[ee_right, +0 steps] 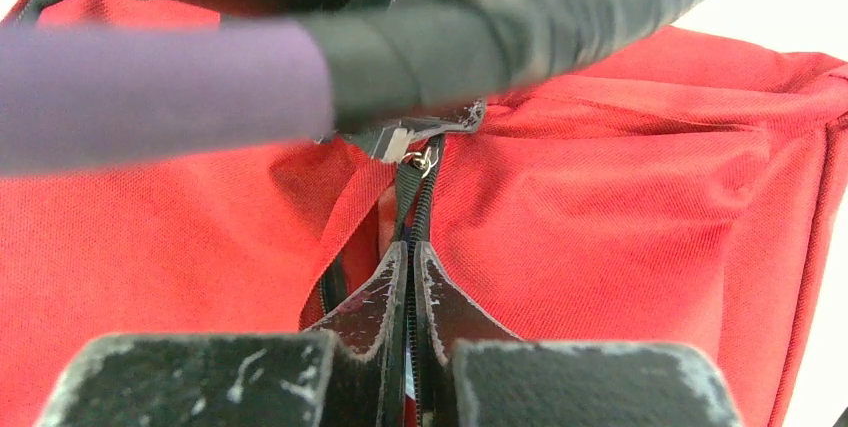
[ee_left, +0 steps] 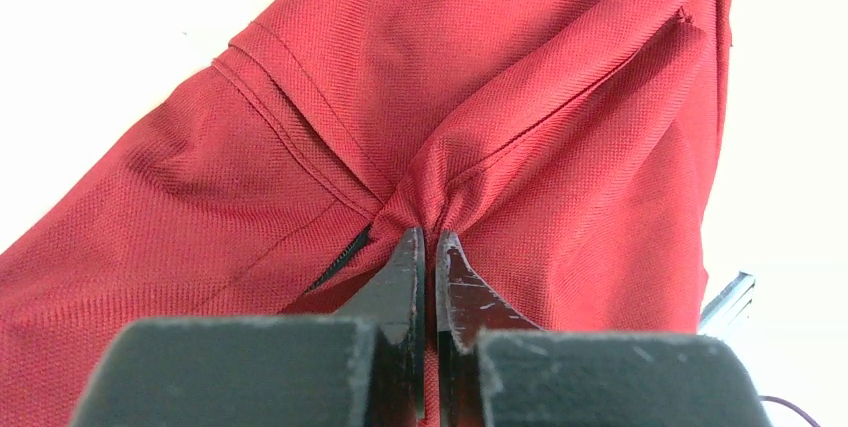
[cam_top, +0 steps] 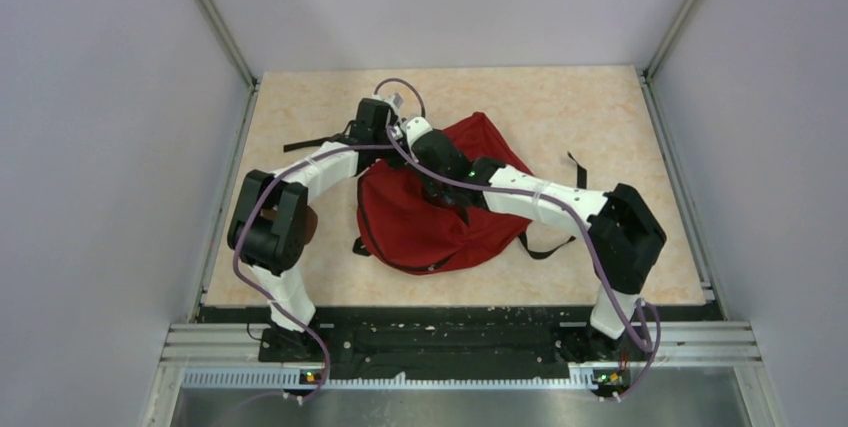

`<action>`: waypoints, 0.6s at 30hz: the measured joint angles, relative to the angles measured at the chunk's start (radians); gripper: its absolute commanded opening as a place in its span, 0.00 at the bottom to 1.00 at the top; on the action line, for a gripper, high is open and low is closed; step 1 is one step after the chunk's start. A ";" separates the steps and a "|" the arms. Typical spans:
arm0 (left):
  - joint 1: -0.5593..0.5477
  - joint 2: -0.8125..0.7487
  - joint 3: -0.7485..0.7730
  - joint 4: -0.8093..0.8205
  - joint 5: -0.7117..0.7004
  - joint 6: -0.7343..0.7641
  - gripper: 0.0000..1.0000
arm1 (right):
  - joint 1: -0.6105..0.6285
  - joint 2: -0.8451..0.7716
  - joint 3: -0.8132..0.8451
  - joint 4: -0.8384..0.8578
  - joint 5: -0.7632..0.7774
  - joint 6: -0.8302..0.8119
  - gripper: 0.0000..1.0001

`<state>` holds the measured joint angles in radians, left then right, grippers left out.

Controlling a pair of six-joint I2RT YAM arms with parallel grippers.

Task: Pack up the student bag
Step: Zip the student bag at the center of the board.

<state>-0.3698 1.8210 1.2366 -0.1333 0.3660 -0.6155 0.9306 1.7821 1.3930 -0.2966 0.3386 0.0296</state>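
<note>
Slumped red student bag (cam_top: 430, 227), coarse woven cloth, lies mid-worktop (cam_top: 600, 117), a mottled peach, stone-look surface. Wrist view: left claw (ee_left: 430, 239) clenched on a puckered fold of the red fabric, stitched seams converging at the pinch. Scuffed black right claw (ee_right: 411, 247) clamped on the bag's black coil zipper (ee_right: 415, 197), below a small silver ring.

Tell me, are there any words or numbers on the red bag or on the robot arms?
There is no text to read in any view.
The student bag shows only plain red fabric, with no label in sight.
The left end effector and the right end effector show only scratches, no writing.
</note>
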 measured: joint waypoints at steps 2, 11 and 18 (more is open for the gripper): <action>-0.002 -0.014 -0.008 0.006 -0.008 -0.010 0.00 | 0.003 -0.016 -0.020 0.004 -0.001 0.006 0.05; -0.004 -0.029 -0.016 0.021 -0.020 -0.030 0.00 | 0.004 -0.033 -0.052 0.027 -0.021 0.094 0.22; -0.004 -0.029 -0.021 0.028 -0.020 -0.040 0.00 | 0.003 -0.033 -0.052 0.042 -0.024 0.187 0.23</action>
<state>-0.3740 1.7924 1.2152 -0.1051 0.3458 -0.6552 0.9340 1.7493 1.3407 -0.2546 0.3145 0.2165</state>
